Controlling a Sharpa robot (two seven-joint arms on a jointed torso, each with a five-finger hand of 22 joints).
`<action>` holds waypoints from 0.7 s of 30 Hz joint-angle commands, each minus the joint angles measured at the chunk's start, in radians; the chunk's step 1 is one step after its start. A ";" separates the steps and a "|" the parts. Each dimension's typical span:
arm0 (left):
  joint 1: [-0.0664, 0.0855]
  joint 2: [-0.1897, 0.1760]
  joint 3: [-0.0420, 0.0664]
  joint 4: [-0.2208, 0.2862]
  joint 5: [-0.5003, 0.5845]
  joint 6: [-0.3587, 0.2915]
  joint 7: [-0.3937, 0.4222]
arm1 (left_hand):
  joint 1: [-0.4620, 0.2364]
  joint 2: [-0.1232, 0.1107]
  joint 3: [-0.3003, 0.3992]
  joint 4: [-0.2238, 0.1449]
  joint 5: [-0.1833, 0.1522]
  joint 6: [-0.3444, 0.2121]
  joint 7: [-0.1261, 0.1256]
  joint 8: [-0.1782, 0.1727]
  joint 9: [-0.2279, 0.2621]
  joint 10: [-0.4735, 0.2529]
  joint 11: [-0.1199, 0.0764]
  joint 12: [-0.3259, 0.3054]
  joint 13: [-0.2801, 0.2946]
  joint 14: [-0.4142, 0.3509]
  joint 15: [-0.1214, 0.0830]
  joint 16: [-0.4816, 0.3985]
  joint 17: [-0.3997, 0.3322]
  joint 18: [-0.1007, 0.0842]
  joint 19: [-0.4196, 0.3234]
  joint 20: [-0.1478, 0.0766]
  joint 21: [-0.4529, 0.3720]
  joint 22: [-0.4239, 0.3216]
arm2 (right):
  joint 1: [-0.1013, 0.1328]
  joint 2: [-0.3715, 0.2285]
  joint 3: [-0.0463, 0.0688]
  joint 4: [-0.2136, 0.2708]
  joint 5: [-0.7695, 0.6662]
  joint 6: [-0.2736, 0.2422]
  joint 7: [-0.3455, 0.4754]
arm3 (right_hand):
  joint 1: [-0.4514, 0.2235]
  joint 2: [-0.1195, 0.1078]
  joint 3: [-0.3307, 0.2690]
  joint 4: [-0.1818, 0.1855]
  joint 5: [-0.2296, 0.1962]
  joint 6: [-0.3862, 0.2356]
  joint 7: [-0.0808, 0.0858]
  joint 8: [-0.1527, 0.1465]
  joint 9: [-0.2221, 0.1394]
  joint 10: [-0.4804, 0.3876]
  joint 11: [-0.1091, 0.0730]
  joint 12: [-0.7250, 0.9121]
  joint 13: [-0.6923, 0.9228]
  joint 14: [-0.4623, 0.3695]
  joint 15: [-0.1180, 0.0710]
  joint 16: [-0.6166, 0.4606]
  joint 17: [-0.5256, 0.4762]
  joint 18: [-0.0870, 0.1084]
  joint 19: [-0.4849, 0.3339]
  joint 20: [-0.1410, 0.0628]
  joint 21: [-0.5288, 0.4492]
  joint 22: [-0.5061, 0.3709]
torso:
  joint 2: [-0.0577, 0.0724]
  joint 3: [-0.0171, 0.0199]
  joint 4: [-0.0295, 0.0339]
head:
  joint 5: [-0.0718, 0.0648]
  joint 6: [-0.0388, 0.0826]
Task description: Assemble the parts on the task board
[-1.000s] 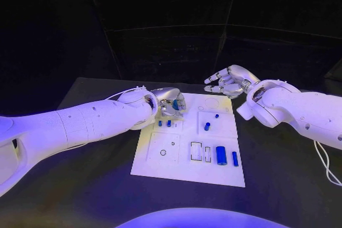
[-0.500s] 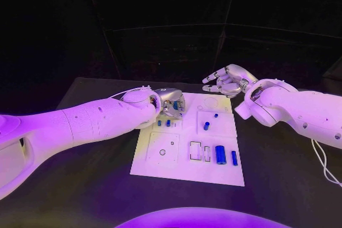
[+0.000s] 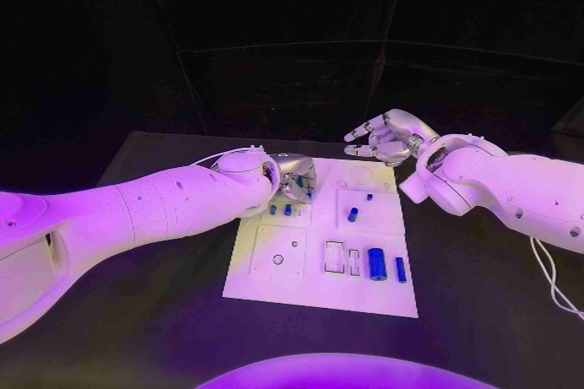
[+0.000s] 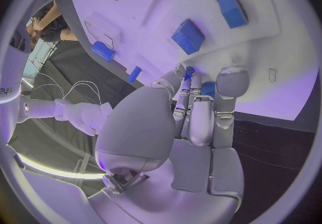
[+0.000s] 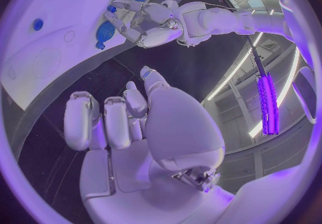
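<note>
One task board (image 3: 319, 262), seven blue parts (image 3: 376, 264), two robot hands (image 3: 292, 178).

Left hand (image 3: 292, 176) low over far-left corner of task board (image 3: 305, 292), blocking it. Right hand (image 3: 387, 138) raised beyond far edge. Near half open.

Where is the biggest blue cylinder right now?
In the head view the biggest blue cylinder lies on the white board, toward its near right part, between a slim blue bar and an outlined rectangular slot.
</note>
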 commanded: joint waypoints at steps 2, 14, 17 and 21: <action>0.000 0.008 0.000 -0.009 -0.010 0.035 -0.010 | -0.007 0.008 0.011 -0.002 -0.004 0.016 -0.003 -0.006 -0.001 0.021 -0.002 -0.005 -0.005 0.025 -0.007 -0.002 -0.004 -0.014 0.008 -0.002 0.024 0.023 | 0.002 0.003 0.001 0.000 0.002 0.006 0.010 | -0.008 0.004 0.005 0.001 0.005 -0.004 0.000 0.004 0.000 -0.005 0.000 -0.001 0.000 0.038 -0.006 -0.004 0.000 0.019 -0.007 -0.003 -0.004 0.002 | 0.000 -0.0002 -0.0005 | -0.001 -0.002; -0.001 0.017 0.000 -0.023 -0.012 0.047 -0.026 | 0.019 0.027 0.066 -0.026 -0.004 0.042 -0.005 -0.023 -0.003 0.074 -0.011 -0.021 -0.021 0.027 -0.015 0.000 -0.010 -0.020 0.013 -0.009 0.060 0.063 | 0.002 0.005 0.001 -0.001 0.002 0.007 0.010 | -0.008 0.004 0.005 0.001 0.005 -0.004 0.000 0.004 0.000 -0.005 0.000 -0.001 0.000 0.038 -0.006 -0.004 0.000 0.019 -0.007 -0.003 -0.004 0.002 | -0.001 -0.0003 0.0011 | -0.004 -0.002; -0.001 0.016 0.000 -0.026 -0.018 0.042 -0.034 | 0.049 0.040 0.126 -0.057 -0.004 0.056 -0.003 -0.031 -0.004 0.093 -0.010 -0.034 -0.026 0.028 -0.016 0.002 -0.011 -0.021 0.011 -0.011 0.067 0.071 | 0.002 0.005 0.001 -0.001 0.002 0.007 0.011 | -0.008 0.004 0.005 0.001 0.005 -0.004 0.000 0.004 0.000 -0.005 0.000 -0.001 0.000 0.038 -0.006 -0.004 0.000 0.019 -0.007 -0.003 -0.004 0.002 | -0.001 -0.0004 0.0007 | -0.004 -0.002; -0.001 0.014 0.000 -0.028 -0.021 0.022 -0.030 | 0.032 0.034 0.207 -0.087 0.000 0.091 -0.001 -0.040 -0.002 0.131 -0.010 -0.054 -0.026 0.029 -0.017 0.009 -0.009 -0.025 0.010 -0.011 0.085 0.091 | 0.002 0.006 0.001 -0.002 0.002 0.007 0.011 | -0.008 0.004 0.005 0.001 0.005 -0.004 0.000 0.004 0.000 -0.005 0.000 -0.001 0.000 0.038 -0.006 -0.004 0.000 0.019 -0.007 -0.003 -0.004 0.002 | 0.000 -0.0003 0.0000 | -0.004 0.000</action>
